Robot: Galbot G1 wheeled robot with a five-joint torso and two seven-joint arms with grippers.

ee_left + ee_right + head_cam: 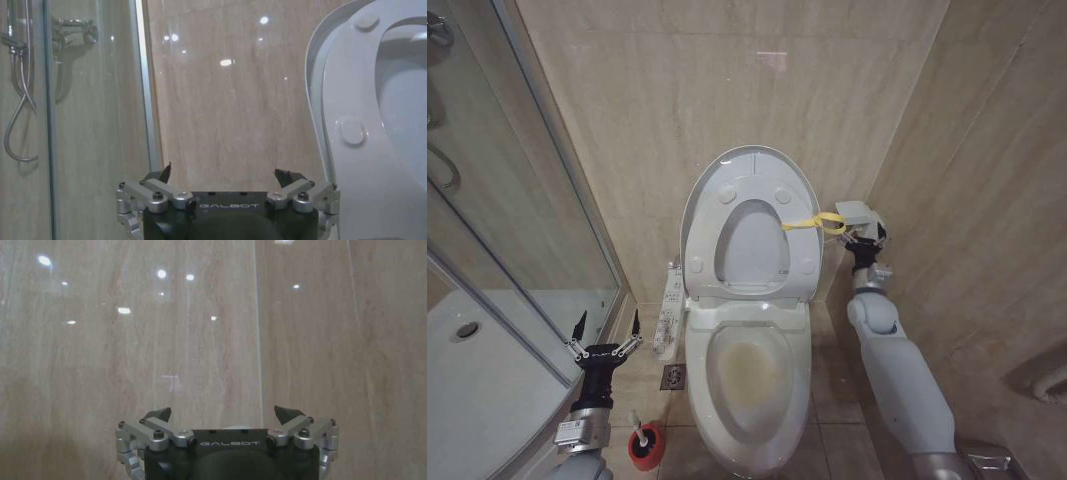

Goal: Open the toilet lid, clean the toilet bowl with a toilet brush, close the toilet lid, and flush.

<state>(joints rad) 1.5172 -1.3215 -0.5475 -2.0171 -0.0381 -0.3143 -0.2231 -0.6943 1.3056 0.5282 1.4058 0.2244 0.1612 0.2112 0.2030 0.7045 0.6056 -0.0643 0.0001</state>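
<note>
Nearest, the left gripper (607,325) hangs low beside the shower glass (517,250), fingers spread wide and empty, above the toilet brush (641,437) in its red holder. Beside them sits the stained toilet bowl (749,375); the toilet lid (749,170) stands upright against the wall. The right gripper (859,235), fingers wide, is by the lid's yellow strap (812,222)

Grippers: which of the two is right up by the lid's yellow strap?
The right gripper, raised beside the upright toilet lid next to the yellow strap. The left gripper is open, low by the shower glass, above the toilet brush.
</note>
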